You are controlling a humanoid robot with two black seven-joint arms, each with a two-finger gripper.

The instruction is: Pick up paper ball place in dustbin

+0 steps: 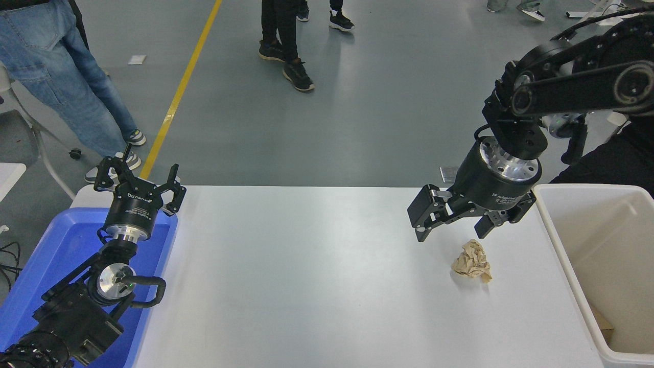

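Note:
A crumpled tan paper ball (pixel 472 261) lies on the white table (pixel 306 276) toward the right. My right gripper (pixel 452 234) hangs well above and slightly behind it, open, fingers pointing down, with nothing between them and a wide gap to the paper. The off-white dustbin (pixel 567 266) stands at the table's right edge, close beside the ball; a scrap of brown paper shows at its bottom. My left gripper (pixel 139 176) is parked open at the lower left, above a blue tray.
A shallow blue tray (pixel 61 245) sits on the left end of the table under the left arm. People stand on the grey floor beyond the far edge, and a chair leg shows at the far left.

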